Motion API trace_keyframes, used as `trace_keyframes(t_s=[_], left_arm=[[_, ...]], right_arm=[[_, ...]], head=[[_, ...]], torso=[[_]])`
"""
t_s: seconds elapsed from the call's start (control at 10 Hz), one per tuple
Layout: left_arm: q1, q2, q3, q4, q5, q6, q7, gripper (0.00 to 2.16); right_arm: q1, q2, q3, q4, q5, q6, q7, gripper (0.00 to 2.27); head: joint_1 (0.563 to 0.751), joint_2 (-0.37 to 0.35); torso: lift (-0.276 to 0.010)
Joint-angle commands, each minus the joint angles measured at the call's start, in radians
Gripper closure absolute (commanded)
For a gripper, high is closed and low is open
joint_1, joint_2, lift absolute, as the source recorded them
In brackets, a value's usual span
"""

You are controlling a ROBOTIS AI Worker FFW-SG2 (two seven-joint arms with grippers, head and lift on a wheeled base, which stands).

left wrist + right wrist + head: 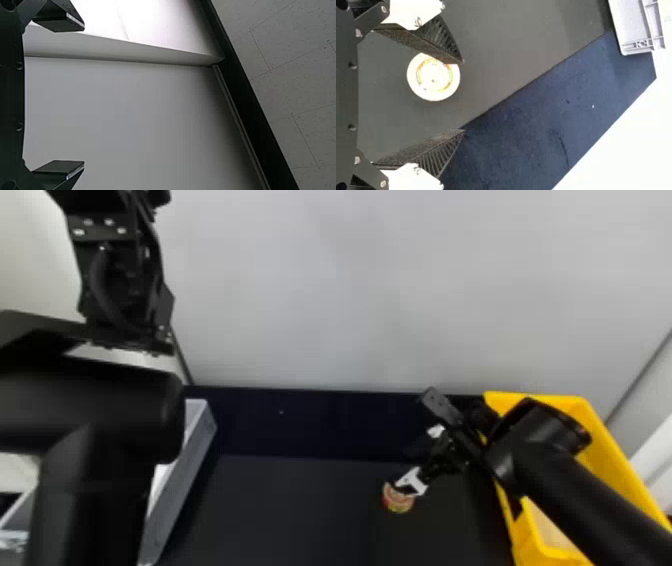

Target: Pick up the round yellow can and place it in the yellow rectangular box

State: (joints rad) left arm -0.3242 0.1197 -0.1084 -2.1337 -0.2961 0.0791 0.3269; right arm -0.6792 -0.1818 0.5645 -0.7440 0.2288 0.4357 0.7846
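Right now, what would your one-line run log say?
right pincer: open, at can; can: ungripped, on dark surface; yellow box: right of can; left pincer: open, empty

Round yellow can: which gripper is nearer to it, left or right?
Right. The right gripper is open at the can, one finger overlapping its edge in view; the left gripper is well away, facing a pale wall.

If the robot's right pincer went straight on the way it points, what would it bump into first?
Probably the dark tabletop just past the round yellow can: one finger of the right pincer overlaps its edge in the wrist view. Past it lies the dark tabletop, though depth is unclear.
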Motion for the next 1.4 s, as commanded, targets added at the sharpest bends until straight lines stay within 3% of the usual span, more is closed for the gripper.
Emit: trace_keyframes(t_s=[0.0,1.3], left_arm=[[-0.001,-0.002,-0.002,0.000,0.000,0.001,0.000,0.07],[-0.003,0.002,-0.002,0.000,0.000,-0.005,0.002,0.07]], right_arm=[[0.015,0.016,-0.037,0.011,-0.006,0.003,0.000,0.21],[0.040,0.031,-0.066,0.097,0.006,-0.001,-0.003,0.22]], head=[[0.663,0.054],[0.663,0.054]], torso=[[-0.010],[-0.010]])
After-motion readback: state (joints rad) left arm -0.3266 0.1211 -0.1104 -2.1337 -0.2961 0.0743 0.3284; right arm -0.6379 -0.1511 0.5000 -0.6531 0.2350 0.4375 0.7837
